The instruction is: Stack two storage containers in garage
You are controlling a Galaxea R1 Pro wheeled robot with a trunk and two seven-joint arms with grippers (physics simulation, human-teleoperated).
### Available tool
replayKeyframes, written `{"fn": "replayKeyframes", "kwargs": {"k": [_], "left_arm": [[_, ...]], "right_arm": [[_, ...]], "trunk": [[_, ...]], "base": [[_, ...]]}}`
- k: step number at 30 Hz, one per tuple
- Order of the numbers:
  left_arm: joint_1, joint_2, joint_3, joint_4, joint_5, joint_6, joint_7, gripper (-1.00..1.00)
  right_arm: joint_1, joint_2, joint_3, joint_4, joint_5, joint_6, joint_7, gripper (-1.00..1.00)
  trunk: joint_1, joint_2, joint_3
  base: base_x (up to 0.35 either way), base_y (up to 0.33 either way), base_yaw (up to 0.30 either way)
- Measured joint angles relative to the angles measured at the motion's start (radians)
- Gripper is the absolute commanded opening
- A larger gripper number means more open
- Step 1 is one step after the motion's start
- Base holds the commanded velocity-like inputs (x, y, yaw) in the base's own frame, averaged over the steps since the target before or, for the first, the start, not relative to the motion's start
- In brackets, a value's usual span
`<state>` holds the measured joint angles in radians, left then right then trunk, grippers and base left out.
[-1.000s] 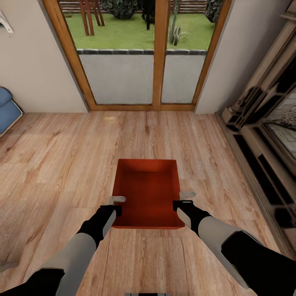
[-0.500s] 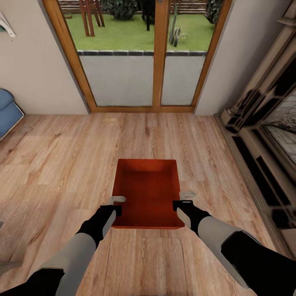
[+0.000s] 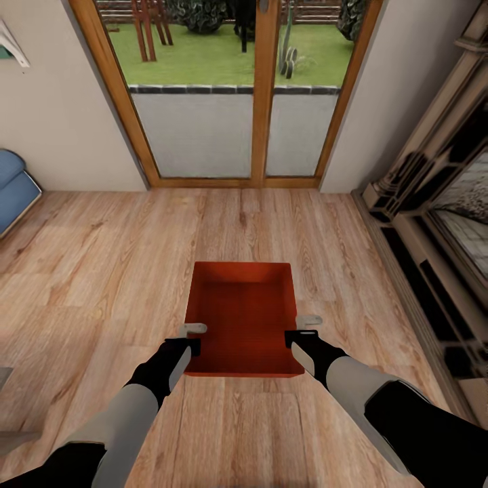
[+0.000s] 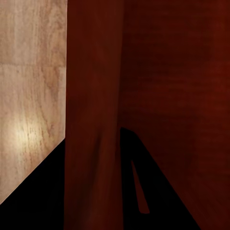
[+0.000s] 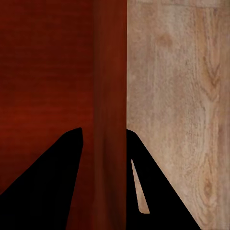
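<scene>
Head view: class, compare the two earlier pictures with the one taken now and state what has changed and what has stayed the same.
The whole picture has shifted slightly: the glass door, sofa and plank floor sit a little lower, so the camera moved, not the things. Unchanged: the left tool and right tool stay clamped on the side walls of the orange-red storage container, which keeps its place between both arms.

A: Bin (image 3: pixel 244 318) finish?
B: Orange-red plastic, matt, thin smooth walls, faint fine texture inside.
A: Floor (image 3: pixel 102 271)?
B: Light wood planks, visible grain, slight sheen. Door frame (image 3: pixel 261 95) wood too, w/ glass panes.
</scene>
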<state>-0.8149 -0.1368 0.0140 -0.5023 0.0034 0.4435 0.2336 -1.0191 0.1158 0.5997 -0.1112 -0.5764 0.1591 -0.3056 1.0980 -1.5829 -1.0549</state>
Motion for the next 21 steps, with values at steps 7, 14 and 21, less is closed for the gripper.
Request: {"fn": "replayKeyframes", "kwargs": {"k": [7,14,21], "left_arm": [[0.000,-0.001,0.001,0.000,-0.001,0.006,0.000,-1.00],[0.000,0.000,0.001,0.000,-0.001,0.006,0.000,-1.00],[0.000,-0.001,0.001,0.000,-0.002,0.006,0.000,-1.00]], "right_arm": [[0.001,0.000,-0.003,0.000,0.001,0.005,0.001,-1.00],[0.000,0.000,-0.004,0.000,0.003,0.006,0.000,-1.00],[0.001,-0.001,-0.004,0.000,0.003,0.005,0.002,-1.00]], "trunk": [[-0.027,0.049,0.022],[-0.054,0.098,0.044],[-0.081,0.147,0.066]], "base": [[0.000,0.000,0.000],[0.000,0.000,0.000],[0.000,0.000,0.000]]}}
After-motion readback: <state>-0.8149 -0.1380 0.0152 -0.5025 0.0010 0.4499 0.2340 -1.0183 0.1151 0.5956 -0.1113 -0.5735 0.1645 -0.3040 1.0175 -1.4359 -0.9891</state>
